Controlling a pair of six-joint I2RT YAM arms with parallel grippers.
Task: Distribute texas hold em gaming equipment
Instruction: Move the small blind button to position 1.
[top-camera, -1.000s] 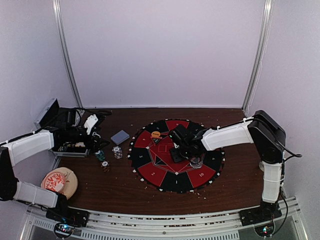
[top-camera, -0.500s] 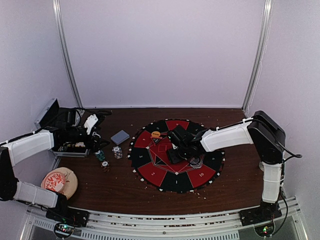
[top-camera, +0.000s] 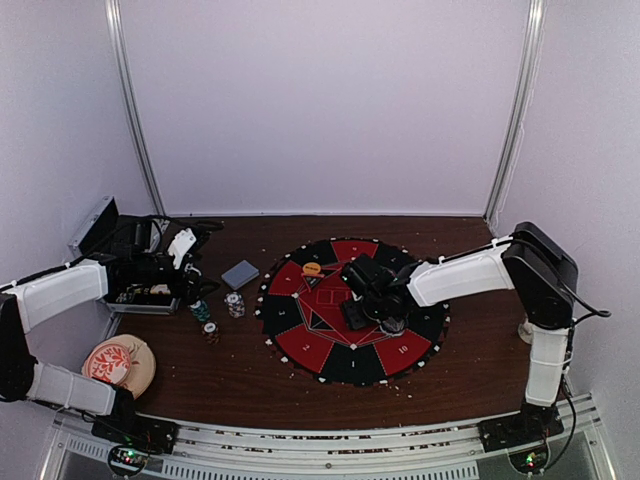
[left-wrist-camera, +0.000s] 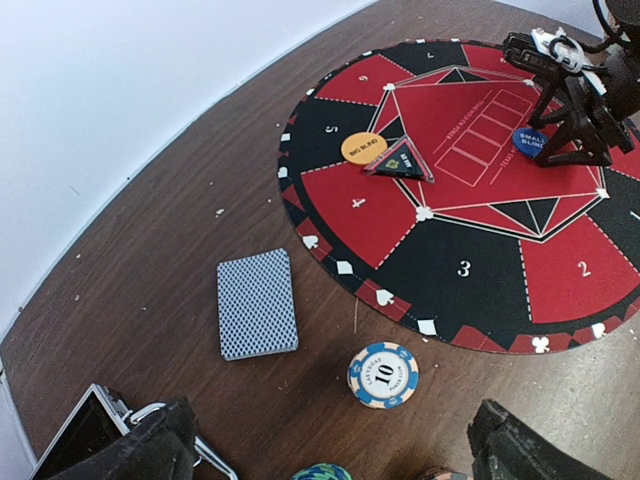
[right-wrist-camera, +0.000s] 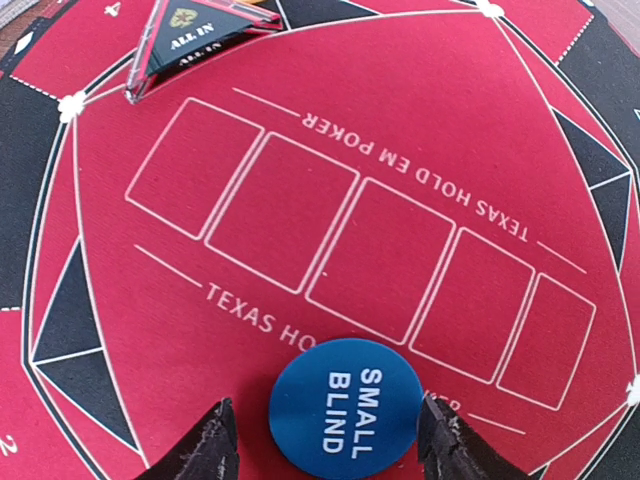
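Right gripper (right-wrist-camera: 328, 445): standing with jaws apart, straddling but not clamping.
Small Blind disc (right-wrist-camera: 347, 408): lying flat between the fingertips on the red centre of the mat (right-wrist-camera: 400, 150).
All In triangle (right-wrist-camera: 190, 35): sitting at the panel's far corner.
Left gripper (left-wrist-camera: 330, 448): hovering with jaws spread wide, holding nothing.
Chip stack (left-wrist-camera: 383, 374): standing just off the mat.
Card deck (left-wrist-camera: 257, 317): lying face down nearby.

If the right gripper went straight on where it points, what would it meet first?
The right gripper would likely meet the blue disc on the mat, between its open jaws.
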